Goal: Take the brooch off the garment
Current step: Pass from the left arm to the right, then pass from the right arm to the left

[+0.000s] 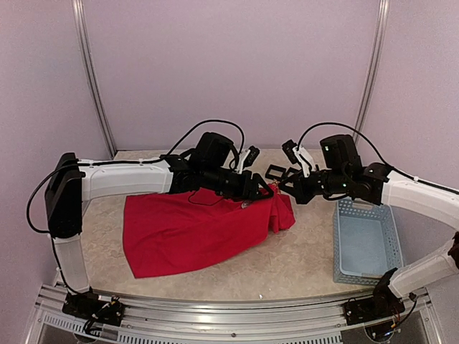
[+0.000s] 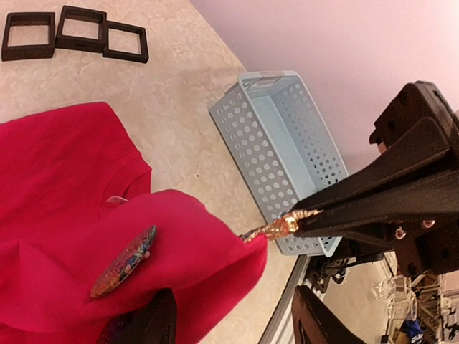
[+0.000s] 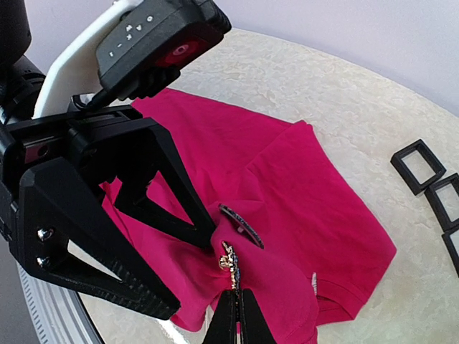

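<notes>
Your right claw point(image 3: 234, 294) is clamped on the gold brooch point(image 3: 228, 259) at a raised fold of the garment point(image 1: 179, 229); your left claw point(image 2: 233, 297) gapes beside it. Pull now and loose fabric may lift or tear.

Table point(image 1: 301, 258): I have the garment, the basket and the frames all lying on it.
Garment point(image 1: 193, 229): spread left of centre; its right end is bunched up between my two grippers.
Oval brooch point(image 2: 123, 261): on that raised fold, just beside my left gripper point(image 1: 259, 192).
Metal piece point(image 3: 228, 261): in the tips of my right gripper point(image 3: 234, 295), touching the fold's edge near the brooch.
Basket point(image 1: 364, 244): right of the garment, apart from it.
Frames point(image 2: 72, 32): three side by side, behind the garment's right end.
</notes>
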Controlling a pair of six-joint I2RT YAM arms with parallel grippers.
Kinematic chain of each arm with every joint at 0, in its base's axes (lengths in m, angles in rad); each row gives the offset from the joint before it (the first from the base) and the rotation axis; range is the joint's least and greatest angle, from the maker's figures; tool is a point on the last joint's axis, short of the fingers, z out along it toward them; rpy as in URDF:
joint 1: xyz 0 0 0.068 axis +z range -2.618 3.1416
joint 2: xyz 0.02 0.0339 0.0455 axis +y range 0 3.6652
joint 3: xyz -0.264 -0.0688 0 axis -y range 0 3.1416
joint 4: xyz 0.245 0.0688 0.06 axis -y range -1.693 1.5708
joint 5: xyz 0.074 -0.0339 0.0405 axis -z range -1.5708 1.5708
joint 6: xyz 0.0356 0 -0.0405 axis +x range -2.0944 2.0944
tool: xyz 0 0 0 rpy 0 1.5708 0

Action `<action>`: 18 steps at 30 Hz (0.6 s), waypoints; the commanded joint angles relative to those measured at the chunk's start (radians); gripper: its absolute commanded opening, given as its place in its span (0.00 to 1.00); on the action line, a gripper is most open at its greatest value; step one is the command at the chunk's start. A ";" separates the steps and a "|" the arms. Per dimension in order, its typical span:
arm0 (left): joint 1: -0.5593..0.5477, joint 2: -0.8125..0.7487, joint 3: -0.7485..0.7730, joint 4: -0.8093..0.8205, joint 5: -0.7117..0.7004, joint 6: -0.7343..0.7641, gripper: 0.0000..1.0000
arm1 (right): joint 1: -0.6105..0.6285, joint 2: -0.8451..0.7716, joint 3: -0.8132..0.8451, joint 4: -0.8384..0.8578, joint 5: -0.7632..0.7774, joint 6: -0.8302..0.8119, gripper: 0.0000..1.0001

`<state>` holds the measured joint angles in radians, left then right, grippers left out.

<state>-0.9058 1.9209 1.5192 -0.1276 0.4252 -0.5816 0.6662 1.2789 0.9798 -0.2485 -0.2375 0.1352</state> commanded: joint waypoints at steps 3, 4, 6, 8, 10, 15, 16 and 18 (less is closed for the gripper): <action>-0.004 0.010 0.007 -0.025 0.009 0.019 0.41 | 0.037 -0.027 0.054 -0.114 0.229 -0.148 0.00; -0.004 0.010 0.005 -0.027 0.010 0.019 0.37 | 0.038 -0.030 0.057 -0.122 0.253 -0.166 0.00; -0.004 0.007 0.000 -0.024 0.008 0.019 0.34 | 0.041 -0.032 0.060 -0.134 0.286 -0.187 0.00; -0.004 0.001 -0.004 -0.020 0.003 0.017 0.35 | 0.042 -0.034 0.062 -0.141 0.302 -0.197 0.00; -0.004 -0.006 -0.006 -0.017 -0.008 0.015 0.41 | 0.042 -0.039 0.059 -0.136 0.279 -0.190 0.00; 0.014 -0.048 -0.044 0.034 -0.013 -0.008 0.58 | 0.036 -0.077 0.016 -0.070 0.140 -0.071 0.00; 0.022 -0.059 -0.069 0.054 -0.008 -0.021 0.60 | 0.031 -0.093 -0.002 -0.048 0.116 -0.043 0.00; 0.037 -0.092 -0.111 0.100 -0.003 -0.048 0.66 | 0.017 -0.116 -0.036 0.002 0.082 0.008 0.00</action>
<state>-0.8963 1.9079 1.4792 -0.1085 0.4175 -0.5873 0.7002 1.2301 0.9951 -0.3454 -0.0643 0.0315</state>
